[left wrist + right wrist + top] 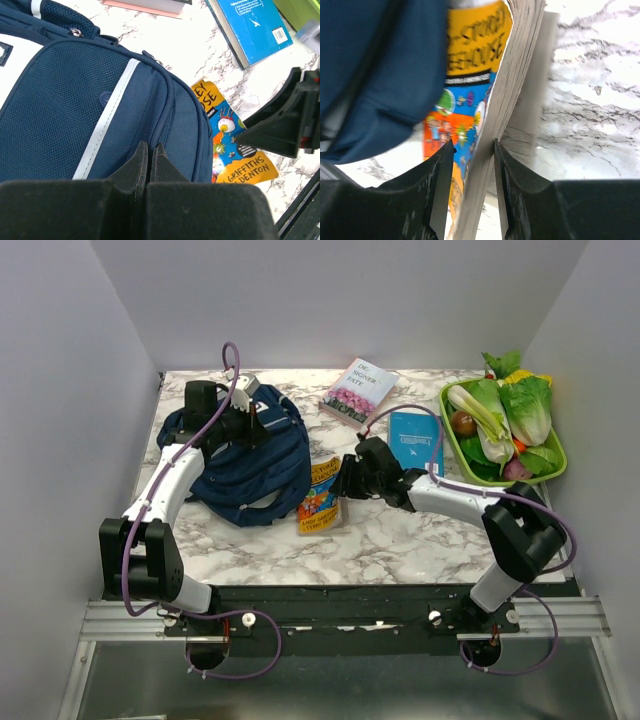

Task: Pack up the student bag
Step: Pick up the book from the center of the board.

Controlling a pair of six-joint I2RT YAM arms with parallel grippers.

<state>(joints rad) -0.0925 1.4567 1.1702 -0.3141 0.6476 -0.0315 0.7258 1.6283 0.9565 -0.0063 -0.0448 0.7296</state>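
- On the marble table (pixel 400 530), the bag (pixel 250 465) lies on the left half, in front of my left arm. Its navy front faces up, and a pale stripe runs down the mesh panel.
- My left gripper (pixel 149 155) hangs over the bag's upper part with its fingers pressed together. A fold of the bag's navy fabric is between them.
- My right gripper (pixel 474 150) pinches the orange book (pixel 320 502) at its right-hand long edge. One finger (pixel 440 175) sits on the bright cover and the other on the far side of the page block.
- The orange book lies just right of the bag, between my two arms, and its left side touches the bag's side. The pinched edge looks tilted up off the table, with a shadow beneath it.
- From my left wrist I see the book's yellow and blue cover poking out past the bag's zipped edge. My right gripper shows there as a dark shape beside it.
- A teal book (pixel 416 440) lies flat behind my right gripper, apart from the orange one.
- A white book (pixel 358 390) with pink flowers on its cover lies near the back wall, between the bag and the teal book.
- A green tray (pixel 555 465) sits at the far right corner, piled with leafy greens (pixel 525 410) and other vegetables, well apart from the bag.
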